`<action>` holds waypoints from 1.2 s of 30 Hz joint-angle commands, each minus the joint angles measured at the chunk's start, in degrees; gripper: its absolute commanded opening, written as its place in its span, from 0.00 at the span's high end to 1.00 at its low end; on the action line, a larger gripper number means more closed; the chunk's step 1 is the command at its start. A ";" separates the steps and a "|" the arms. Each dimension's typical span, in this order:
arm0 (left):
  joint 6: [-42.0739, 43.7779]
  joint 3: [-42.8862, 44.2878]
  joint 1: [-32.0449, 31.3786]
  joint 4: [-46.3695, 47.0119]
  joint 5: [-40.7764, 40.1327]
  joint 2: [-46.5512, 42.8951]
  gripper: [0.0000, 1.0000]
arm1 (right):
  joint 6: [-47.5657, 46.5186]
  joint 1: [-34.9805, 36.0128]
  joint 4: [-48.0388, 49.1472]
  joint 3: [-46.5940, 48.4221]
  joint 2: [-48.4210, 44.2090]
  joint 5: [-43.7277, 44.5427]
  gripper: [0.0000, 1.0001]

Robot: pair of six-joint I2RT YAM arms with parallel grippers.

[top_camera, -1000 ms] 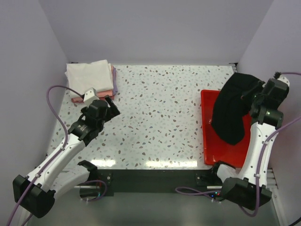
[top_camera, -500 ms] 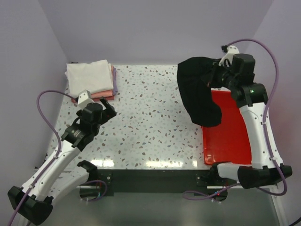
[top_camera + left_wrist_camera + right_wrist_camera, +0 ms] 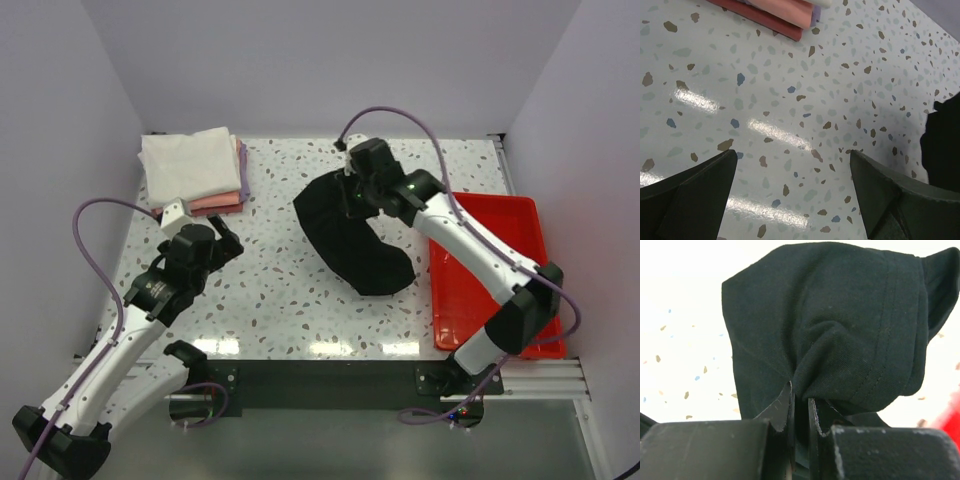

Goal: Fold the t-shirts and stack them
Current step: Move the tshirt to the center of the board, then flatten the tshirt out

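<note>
Moved: large black cloth t-shirt [image 3: 350, 245] is off the red plastic tray [image 3: 495, 290] and hangs bunched over the table [image 3: 290, 300], left of the tray. Right fingers [image 3: 781, 412] are clenched on the cloth; left fingers [image 3: 695, 192] are spread and empty. Step: carry-over. Next: lay it flat, which likely needs both arms.

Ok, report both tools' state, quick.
Left tool: open, holding nothing.
Right tool: shut on the black t-shirt.
</note>
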 commanded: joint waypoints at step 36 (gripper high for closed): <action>4.41 -13.33 4.54 27.93 16.70 28.47 0.30 | 15.88 9.07 8.49 -35.91 -10.04 16.38 0.01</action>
